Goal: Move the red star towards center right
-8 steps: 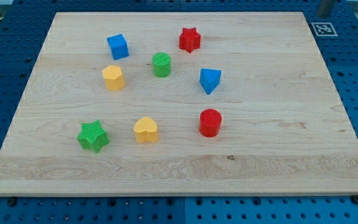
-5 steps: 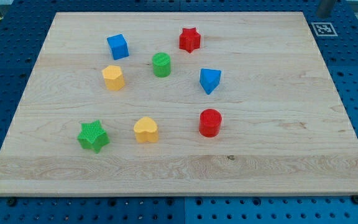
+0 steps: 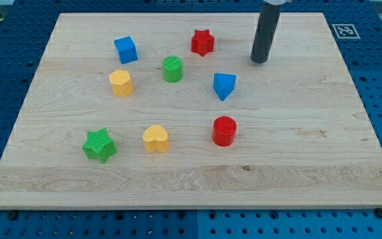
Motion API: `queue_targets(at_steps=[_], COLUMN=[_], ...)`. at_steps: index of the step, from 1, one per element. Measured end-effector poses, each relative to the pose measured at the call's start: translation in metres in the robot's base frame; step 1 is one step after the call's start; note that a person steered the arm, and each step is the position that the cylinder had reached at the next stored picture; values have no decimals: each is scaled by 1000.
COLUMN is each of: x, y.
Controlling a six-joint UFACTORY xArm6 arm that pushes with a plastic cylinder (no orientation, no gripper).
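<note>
My tip: my tip (image 3: 260, 62) is down on the wooden board (image 3: 350, 153), in the upper right part, the dark rod rising straight out of the view's top. It is a bare rod end, so there are no parts to part or close, and it is touching no block.
Red star: the red star (image 3: 202, 42) sits near the view's top, a little right of the middle line of the board, flat on the wood.
Star against tip: from my tip, the star lies at about ten o'clock, near but clearly apart, bare wood between the two.
Blue wedge-like block: the blue wedge-like block (image 3: 223, 85) is at about seven o'clock from my tip and at five o'clock from the star, apart from both.
Green cylinder: the green cylinder (image 3: 172, 69) lies at about seven o'clock from the star, near it, not touching.
Blue cube: the blue cube (image 3: 126, 50) sits well out at nine o'clock from the star.
Yellow hexagonal block: the yellow hexagonal block (image 3: 121, 83) is at six o'clock from the blue cube.
Red cylinder: the red cylinder (image 3: 224, 131) stands at six o'clock from the blue wedge-like block, well apart from my tip.
Yellow heart: the yellow heart (image 3: 156, 139) lies at nine o'clock from the red cylinder.
Green star: the green star (image 3: 99, 145) is at nine o'clock from the yellow heart, the lowest-left block.
Marker: a black-and-white square tag (image 3: 343, 30) sits at the board's top right corner, at two o'clock from my tip.
</note>
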State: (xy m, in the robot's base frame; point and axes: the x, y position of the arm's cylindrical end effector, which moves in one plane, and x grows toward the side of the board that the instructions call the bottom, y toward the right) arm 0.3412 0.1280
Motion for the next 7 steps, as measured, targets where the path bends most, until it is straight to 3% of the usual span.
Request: queue_targets(at_steps=[2,4,5,7], x=[30,-32,-32,-83], y=[-124,-216,-225,-184])
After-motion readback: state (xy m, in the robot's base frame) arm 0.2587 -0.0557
